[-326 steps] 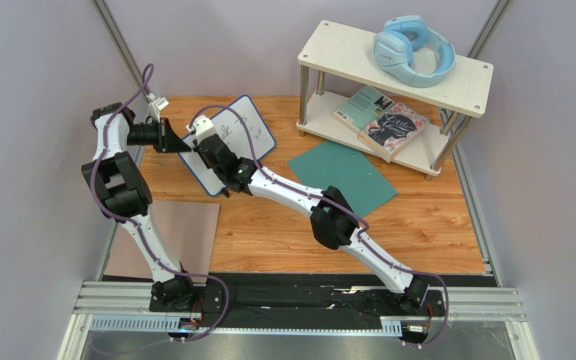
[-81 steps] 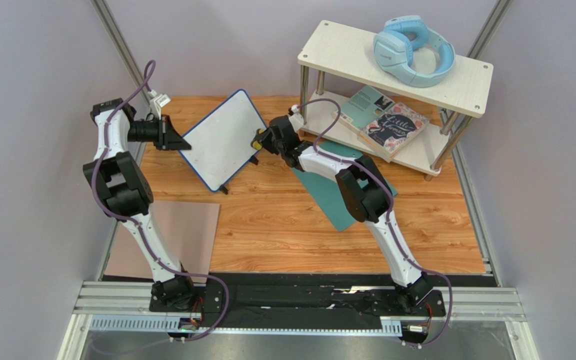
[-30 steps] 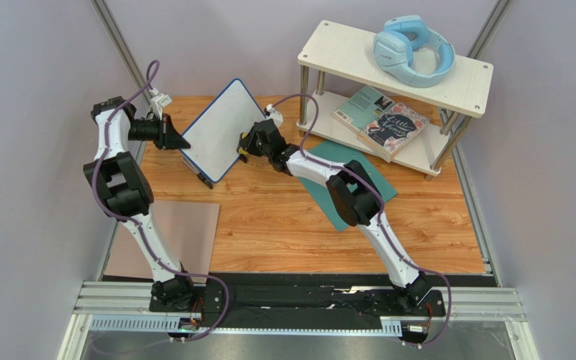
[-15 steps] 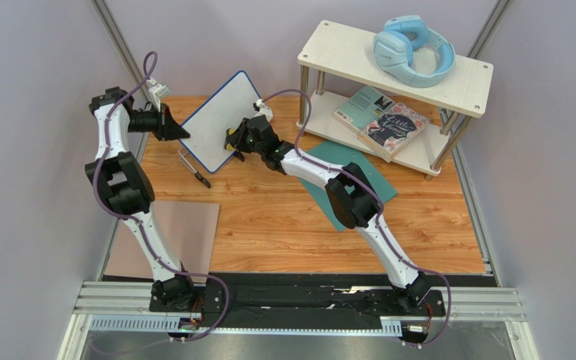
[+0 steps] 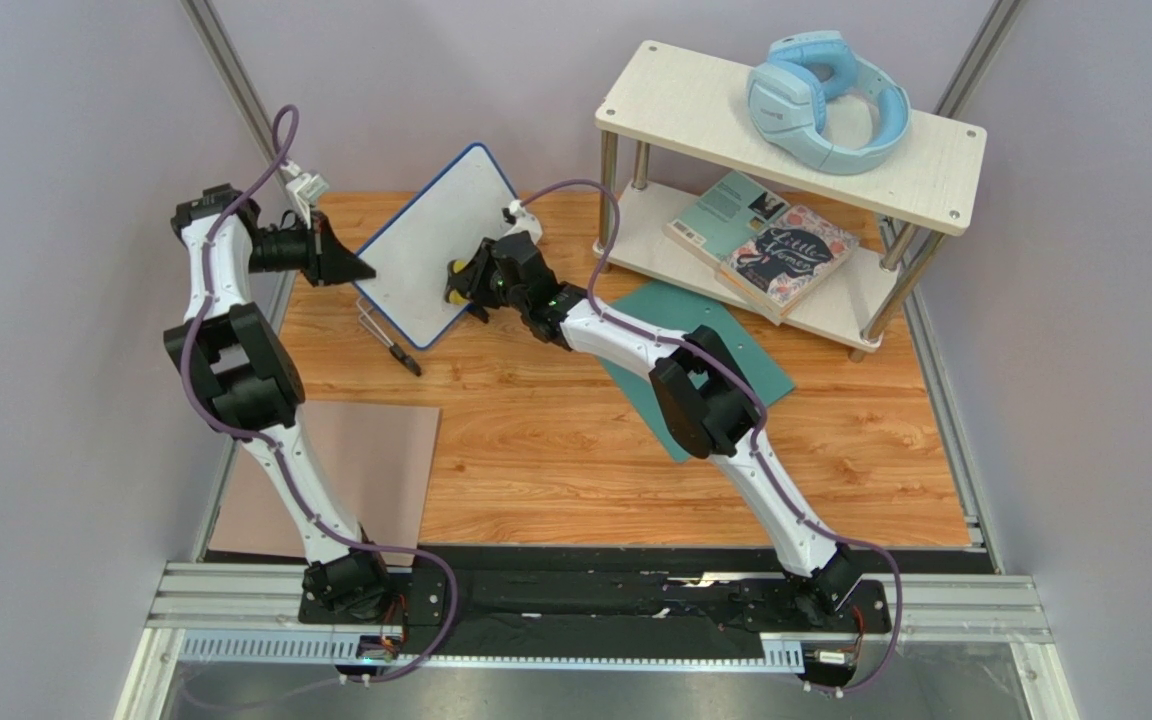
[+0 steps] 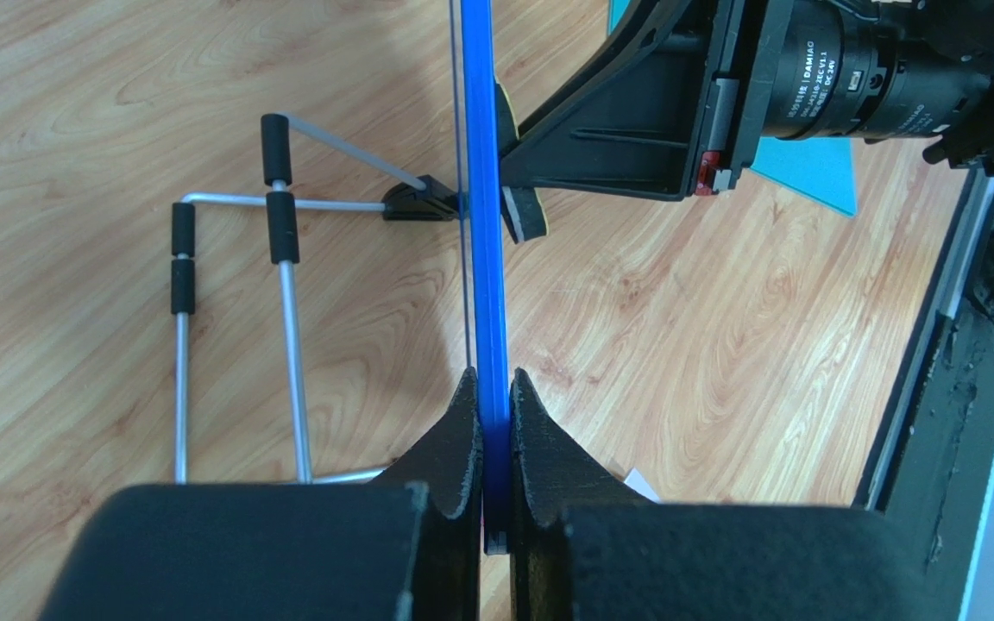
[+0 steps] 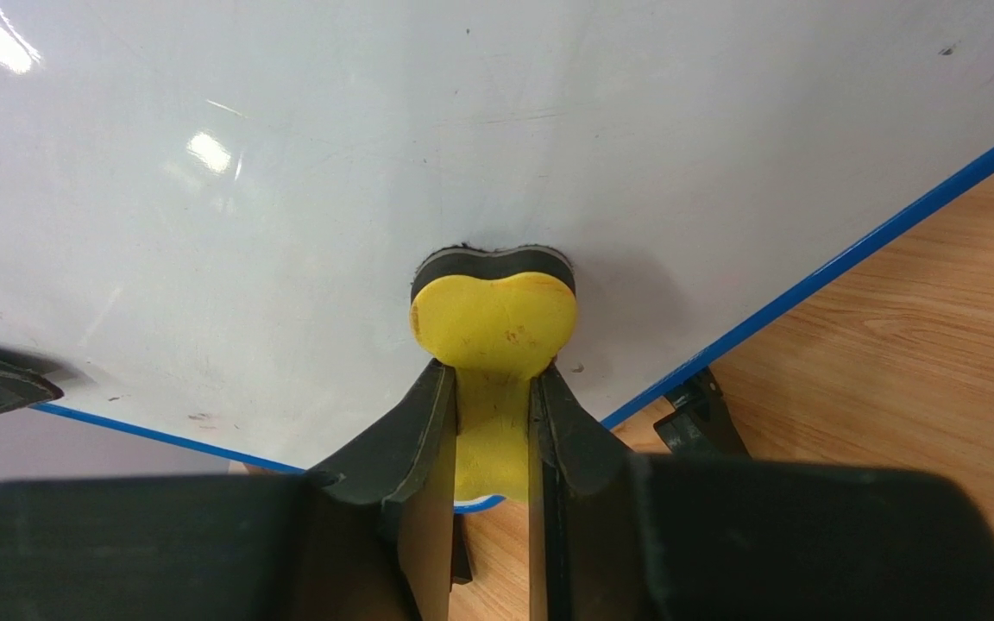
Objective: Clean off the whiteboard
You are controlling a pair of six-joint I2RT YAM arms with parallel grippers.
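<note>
The whiteboard (image 5: 429,240) is held tilted upright above the table, and its white face (image 7: 463,130) is wiped clean. My left gripper (image 5: 364,272) is shut on its blue rim (image 6: 479,259), which the left wrist view shows edge-on between the fingers of the left gripper (image 6: 495,404). My right gripper (image 5: 465,284) is shut on a yellow eraser (image 7: 496,317) with a black felt side. The eraser is pressed against the lower part of the board's face and also shows in the left wrist view (image 6: 517,214). The board's wire stand (image 6: 282,246) hangs out behind it.
A white two-level shelf (image 5: 687,102) stands at the back right with blue headphones (image 5: 826,99) on top and books (image 5: 763,240) below. A teal flat sheet (image 5: 760,360) lies under my right arm. A brownish-pink mat (image 5: 372,450) lies at the near left.
The handwriting seen earlier is gone. The board has been raised a little, its stand now dangling. My right gripper has slid the eraser leftward and down across the face.
</note>
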